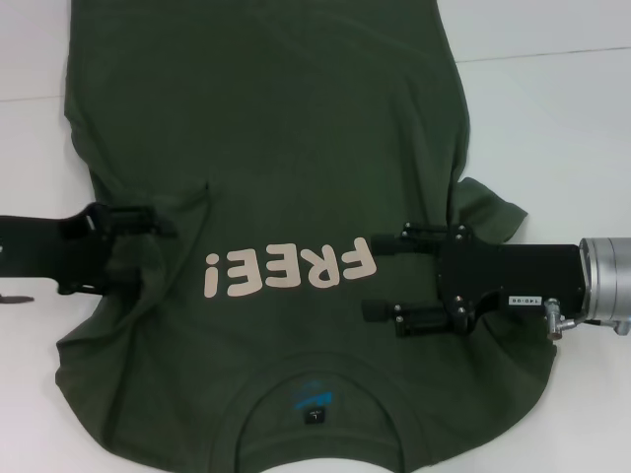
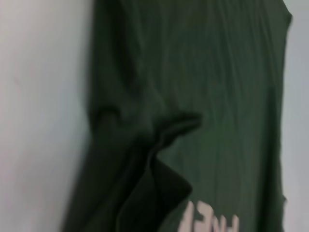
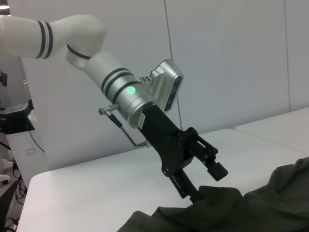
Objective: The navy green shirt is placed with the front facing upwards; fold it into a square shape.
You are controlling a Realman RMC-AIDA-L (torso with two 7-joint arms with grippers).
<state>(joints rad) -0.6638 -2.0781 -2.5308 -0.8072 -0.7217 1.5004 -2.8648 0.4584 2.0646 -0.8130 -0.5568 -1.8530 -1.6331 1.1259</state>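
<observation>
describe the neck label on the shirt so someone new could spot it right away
Start from the navy green shirt spread on the white table, then go to its round collar at the edge nearest the robot. Just inside sits the neck label, a small black square under a blue mark, unlike the large cream lettering above.

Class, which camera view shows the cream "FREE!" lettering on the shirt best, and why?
The head view: the whole "FREE!" lettering reads clearly on the navy green shirt, between the left pincer and right pincer. The left wrist view catches only a blurred part of it; the right wrist view shows none.
</observation>
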